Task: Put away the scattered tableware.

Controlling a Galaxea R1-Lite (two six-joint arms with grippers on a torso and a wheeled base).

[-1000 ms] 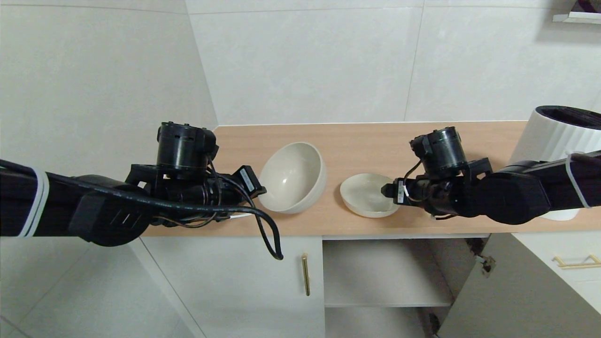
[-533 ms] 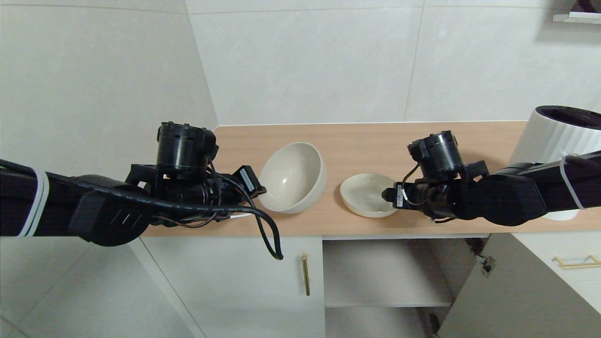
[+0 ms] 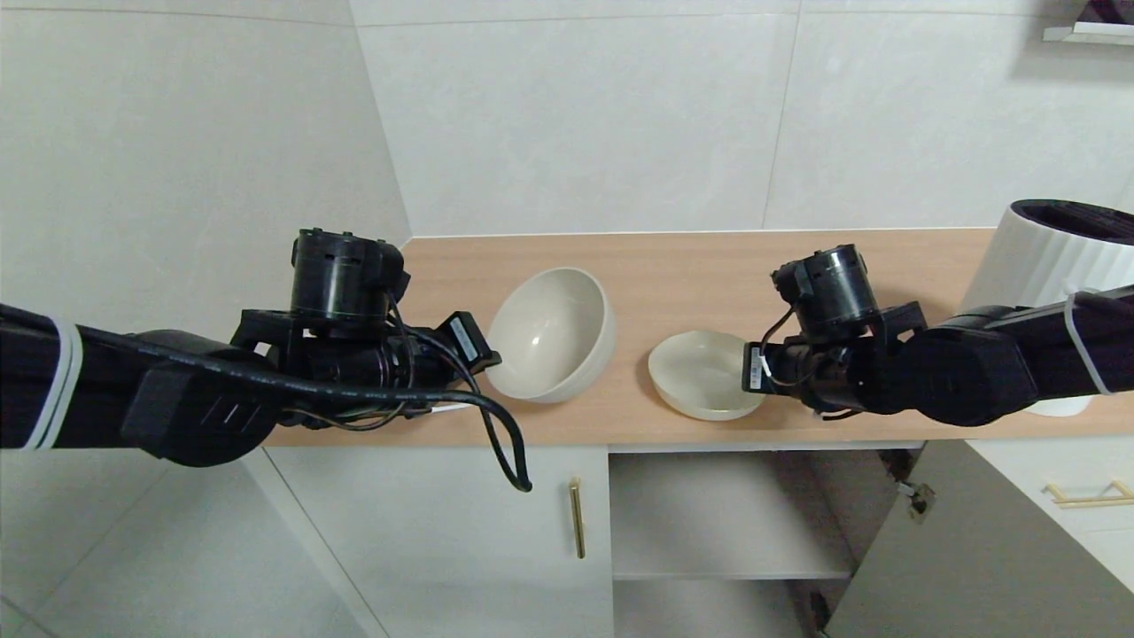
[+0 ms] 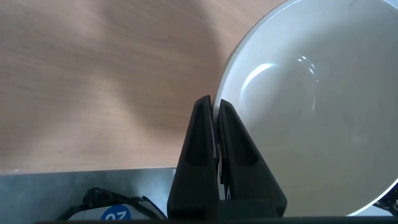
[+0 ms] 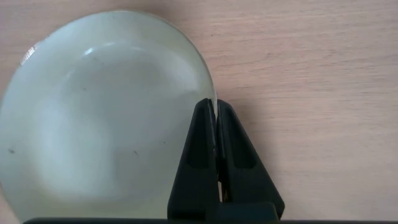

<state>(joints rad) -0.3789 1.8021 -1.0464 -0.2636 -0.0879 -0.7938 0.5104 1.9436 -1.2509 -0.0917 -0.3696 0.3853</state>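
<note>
Your left pincer (image 4: 214,102) is clamped on the rim of the big bowl (image 3: 554,332), which sits tilted on the tabletop (image 3: 691,266). Your right pincer (image 5: 216,104) pinches the small bowl (image 3: 704,385) by its rim near the front edge. Such thin rim grips may slip, so either bowl could swing and drop if lifted fast.

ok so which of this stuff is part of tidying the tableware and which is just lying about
Part of the job:
large bowl, rim in the left gripper
small dish, rim in the right gripper
open cabinet below, probably their destination

Just lying about:
white ribbed container
gold door handle
</note>
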